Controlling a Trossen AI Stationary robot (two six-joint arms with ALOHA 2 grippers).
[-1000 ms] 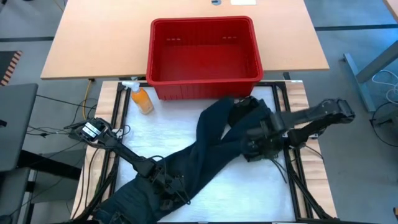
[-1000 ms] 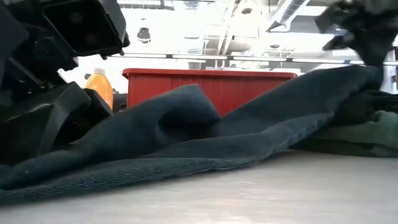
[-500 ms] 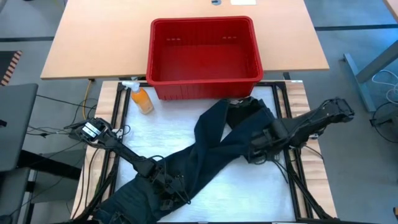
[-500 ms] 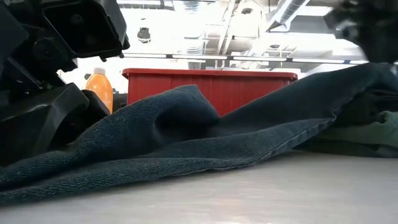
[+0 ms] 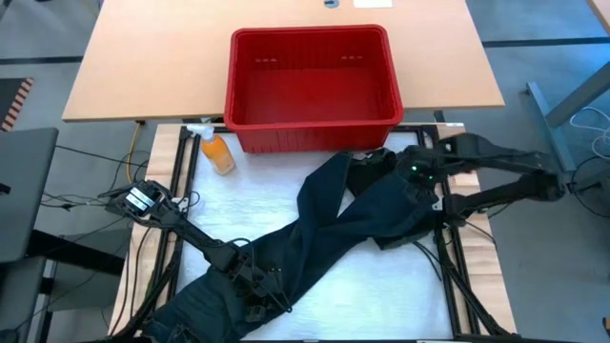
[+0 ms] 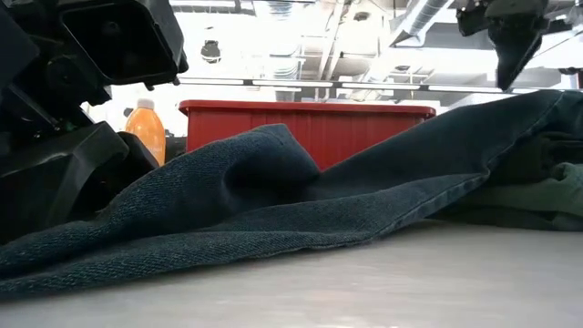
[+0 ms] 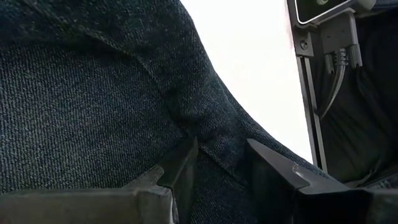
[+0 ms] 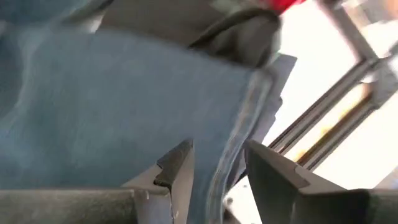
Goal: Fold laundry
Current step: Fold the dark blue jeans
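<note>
A long dark blue denim garment lies slantwise across the white mat, from the near left corner up to a pile of dark and green laundry at the right, on which its far end rests. Low over the garment's near-left part, my left gripper is open. My right gripper hangs open above the garment's far end and the pile, its fingers pointing down, clear of the cloth. My left gripper holds its two fingers apart over the denim, slanting down from the left. The cloth under the fingers lies slack on the mat; how many layers are there does not show.
A red plastic basket stands at the mat's far edge, with an orange spray bottle to its left. Black frame rails run along both sides of the mat. The near right part of the mat is bare.
My right gripper has opened and let go of the garment's far end, then risen and swung toward the far edge, rolling as it went. The denim end stays draped on the pile. My left gripper has kept still.
</note>
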